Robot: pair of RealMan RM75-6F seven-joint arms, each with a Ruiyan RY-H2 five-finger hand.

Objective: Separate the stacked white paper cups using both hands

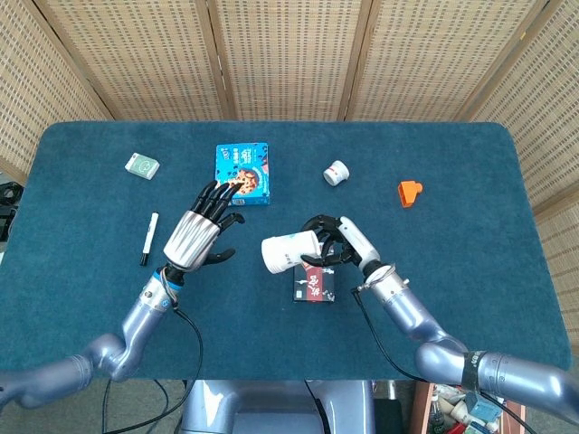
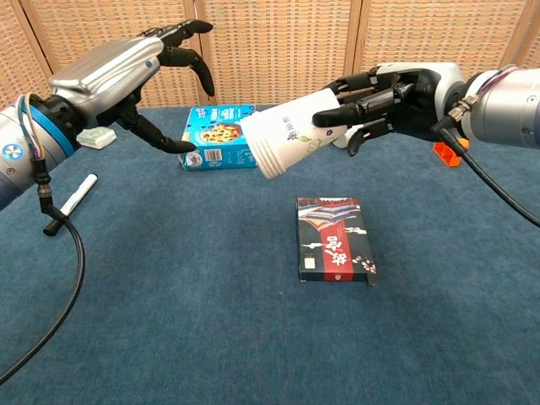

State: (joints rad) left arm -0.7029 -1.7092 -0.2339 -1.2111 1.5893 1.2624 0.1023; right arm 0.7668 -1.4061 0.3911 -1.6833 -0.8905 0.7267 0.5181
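The stacked white paper cups (image 1: 288,251) (image 2: 287,140) hang in the air on their side, rims pointing toward the robot's left. My right hand (image 1: 333,244) (image 2: 384,94) grips them around the base end, above the black and red box. My left hand (image 1: 201,231) (image 2: 139,67) is open with fingers spread, a short gap to the left of the cup rims, not touching them. Several nested rims show at the cups' mouth in the chest view.
A black and red box (image 1: 313,282) (image 2: 336,240) lies under the cups. A blue snack box (image 1: 242,174) (image 2: 221,137), small white bottle (image 1: 336,172), orange piece (image 1: 409,192), black marker (image 1: 147,238) (image 2: 71,202) and green card pack (image 1: 142,165) lie around the blue table (image 1: 452,262).
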